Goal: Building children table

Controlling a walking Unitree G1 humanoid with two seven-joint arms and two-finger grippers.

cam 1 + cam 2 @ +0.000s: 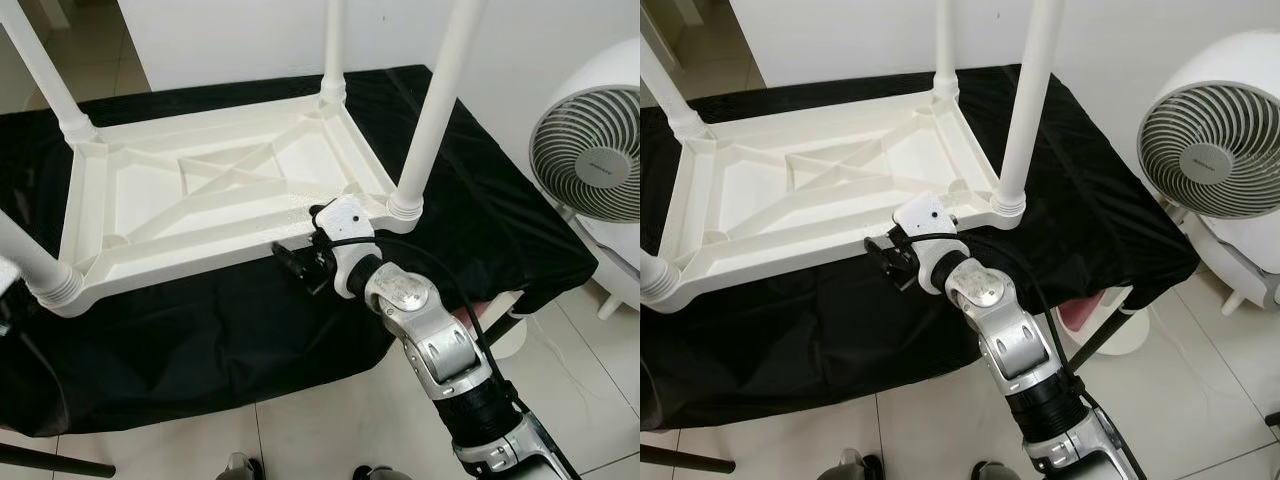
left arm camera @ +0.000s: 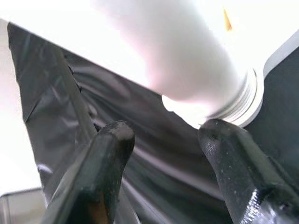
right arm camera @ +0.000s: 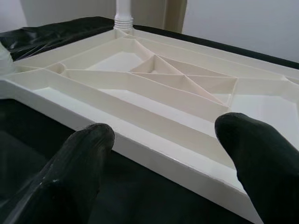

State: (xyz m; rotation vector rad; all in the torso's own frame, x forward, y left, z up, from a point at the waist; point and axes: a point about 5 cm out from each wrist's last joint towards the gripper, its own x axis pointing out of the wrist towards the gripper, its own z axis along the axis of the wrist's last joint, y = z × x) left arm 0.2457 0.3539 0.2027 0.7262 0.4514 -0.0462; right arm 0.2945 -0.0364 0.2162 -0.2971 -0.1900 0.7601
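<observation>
OK, head views: the white children's table point(image 1: 215, 205) lies upside down on the black cloth point(image 1: 200, 340), four legs seated in the corner sockets. My right gripper point(image 1: 300, 265) sits at the near long edge, beside the near-right leg point(image 1: 430, 120). A fan point(image 1: 1210, 150) stands off to the right. I'd judge the job now is checking leg tightness, then gripping the rim to flip it; grab the edge rib squarely, not the thin webbing.

Left wrist: left gripper point(image 2: 163, 154) released, fingers spread over the black cloth beside a leg's point(image 2: 187, 60) threaded base; overexposed, so I can't see the thread seating.

Right wrist: fingers point(image 3: 79, 158) apart, nothing held, aimed at the rim point(image 3: 154, 154). Leg tops cut off.
</observation>
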